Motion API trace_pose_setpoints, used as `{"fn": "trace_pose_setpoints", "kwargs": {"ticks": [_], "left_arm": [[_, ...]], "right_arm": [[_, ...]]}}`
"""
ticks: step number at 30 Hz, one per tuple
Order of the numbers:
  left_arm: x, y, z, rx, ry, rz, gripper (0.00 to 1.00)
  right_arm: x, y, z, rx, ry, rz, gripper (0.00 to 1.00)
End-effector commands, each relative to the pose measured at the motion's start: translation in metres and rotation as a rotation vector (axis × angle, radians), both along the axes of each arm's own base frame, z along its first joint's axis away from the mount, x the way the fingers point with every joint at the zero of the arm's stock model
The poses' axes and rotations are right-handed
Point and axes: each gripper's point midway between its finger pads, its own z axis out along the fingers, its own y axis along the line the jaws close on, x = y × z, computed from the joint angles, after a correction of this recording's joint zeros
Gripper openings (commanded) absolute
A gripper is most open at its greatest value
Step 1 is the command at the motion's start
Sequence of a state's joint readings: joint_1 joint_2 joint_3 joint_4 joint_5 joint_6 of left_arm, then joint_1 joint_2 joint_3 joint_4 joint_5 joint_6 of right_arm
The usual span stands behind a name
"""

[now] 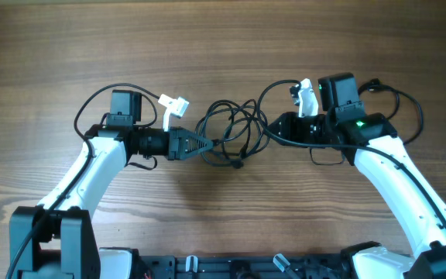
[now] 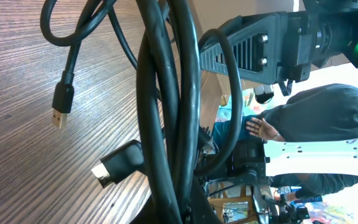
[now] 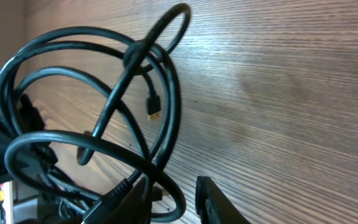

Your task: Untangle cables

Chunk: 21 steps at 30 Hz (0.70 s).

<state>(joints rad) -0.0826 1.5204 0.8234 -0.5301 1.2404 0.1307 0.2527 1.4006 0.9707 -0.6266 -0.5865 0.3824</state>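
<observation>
A tangle of thin black cables (image 1: pixel 231 130) hangs in loose loops above the table's middle, between both grippers. My left gripper (image 1: pixel 207 143) points right and is shut on strands at the tangle's left edge. In the left wrist view the cables (image 2: pixel 166 93) run thick and close through the jaws, with a gold-tipped plug (image 2: pixel 59 107) and a second plug (image 2: pixel 117 165) hanging over the wood. My right gripper (image 1: pixel 269 129) points left at the tangle's right edge. In the right wrist view its fingers (image 3: pixel 176 205) are apart, with one loop of the cables (image 3: pixel 135 81) passing between them.
The wooden table (image 1: pixel 223 46) stretches on all sides of the tangle. A white connector (image 1: pixel 174 103) sticks out by the left wrist. The right arm (image 2: pixel 260 50) and a person (image 2: pixel 316 118) show behind the cables in the left wrist view.
</observation>
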Motion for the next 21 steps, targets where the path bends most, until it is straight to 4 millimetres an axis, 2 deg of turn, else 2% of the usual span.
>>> {"fn": "trace_pose_setpoints", "kwargs": {"ticks": [1, 7, 10, 14, 16, 18, 20, 21], "left_arm": [[-0.003, -0.003, 0.006, -0.038, -0.027, -0.025, 0.04], [-0.003, -0.003, 0.006, -0.038, -0.027, -0.025, 0.04], [-0.003, -0.003, 0.006, -0.038, -0.027, -0.025, 0.04], [-0.003, -0.003, 0.006, -0.038, -0.027, -0.025, 0.04], [-0.003, -0.003, 0.006, -0.038, -0.028, -0.025, 0.04], [-0.003, -0.003, 0.006, -0.038, -0.028, -0.024, 0.04], [-0.003, -0.003, 0.006, -0.038, -0.028, -0.024, 0.04], [-0.003, -0.003, 0.006, -0.038, -0.028, -0.024, 0.04]], "right_arm": [[0.003, -0.007, -0.007, -0.041, 0.014, -0.046, 0.25], [-0.008, -0.005, -0.015, -0.040, 0.064, -0.040, 0.31], [-0.022, 0.007, -0.023, -0.031, 0.086, 0.011, 0.31], [-0.023, 0.018, -0.033, -0.023, 0.093, -0.026, 0.31], [-0.016, 0.011, -0.039, -0.062, 0.080, -0.086, 0.27], [-0.002, -0.010, -0.047, -0.170, 0.046, -0.193, 0.18], [0.010, -0.035, -0.053, -0.280, 0.011, -0.305, 0.04], [0.013, -0.042, -0.054, -0.310, 0.003, -0.346, 0.04]]}}
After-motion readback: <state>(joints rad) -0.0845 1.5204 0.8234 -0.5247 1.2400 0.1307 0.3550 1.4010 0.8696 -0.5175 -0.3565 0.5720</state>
